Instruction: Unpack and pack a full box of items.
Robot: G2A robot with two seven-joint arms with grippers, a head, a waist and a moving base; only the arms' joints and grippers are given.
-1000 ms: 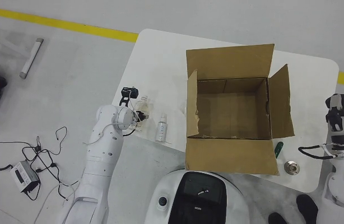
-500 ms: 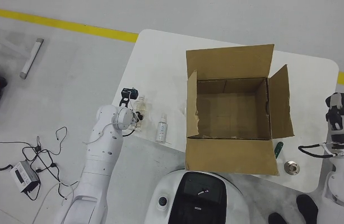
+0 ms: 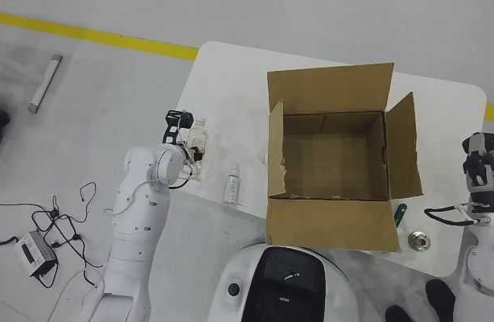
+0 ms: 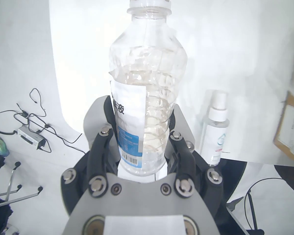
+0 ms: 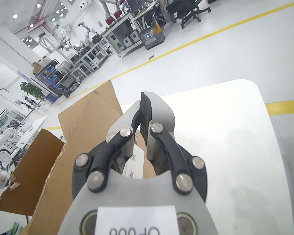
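At the left edge of the table (image 3: 231, 88), the left gripper (image 4: 140, 123) is clamped on the lower body of the clear water bottle (image 4: 147, 74), cap pointing away from the wrist. Just beside it lies a small spray bottle (image 3: 232, 183). In the middle, the cardboard box (image 3: 331, 224) stands open and empty, so I judge unpacking is finished and packing begins with this bottle. The next move calls for carrying it over the box's left wall without hitting the flap. At the right edge, the right gripper (image 5: 143, 106) has its fingers together, holding nothing.
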